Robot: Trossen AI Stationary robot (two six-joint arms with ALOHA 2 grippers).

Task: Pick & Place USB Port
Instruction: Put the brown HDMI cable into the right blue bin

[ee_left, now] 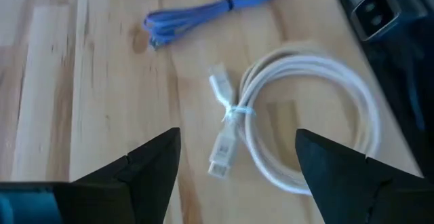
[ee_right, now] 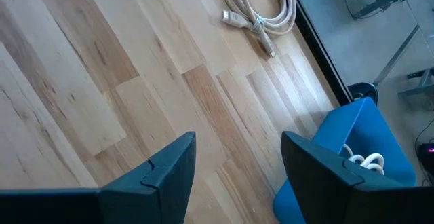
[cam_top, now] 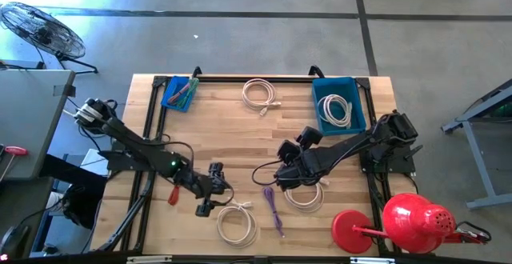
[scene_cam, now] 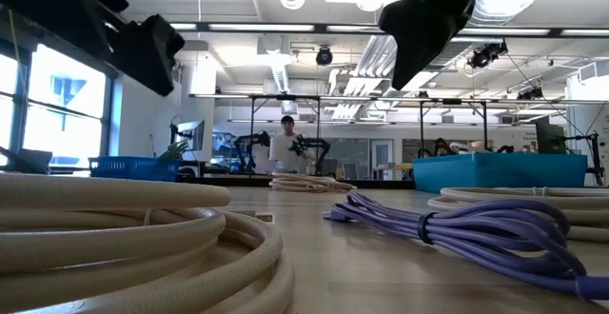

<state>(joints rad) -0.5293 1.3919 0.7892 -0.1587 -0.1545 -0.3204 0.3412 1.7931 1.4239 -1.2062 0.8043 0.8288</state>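
Note:
A white coiled USB cable (cam_top: 237, 224) lies flat on the wooden table near its front edge; the left wrist view shows its tied coil (ee_left: 305, 115) and its plugs (ee_left: 222, 156). My left gripper (cam_top: 216, 194) hangs open just above and to the left of it, and the plugs show between its fingers (ee_left: 237, 139) without touching them. My right gripper (ee_right: 237, 139) stands open over bare wood at mid-table (cam_top: 294, 146), holding nothing. A second white coil (cam_top: 304, 194) lies below the right arm, and a purple cable (cam_top: 274, 208) lies between the two coils.
At the far edge lie a third white coil (cam_top: 260, 94), a blue bin (cam_top: 352, 88) holding a white cable, and a smaller blue bin (cam_top: 170, 98) with coloured cables. A red lamp (cam_top: 408, 220) stands at the near right corner. A person stands far off in the room (scene_cam: 285, 143).

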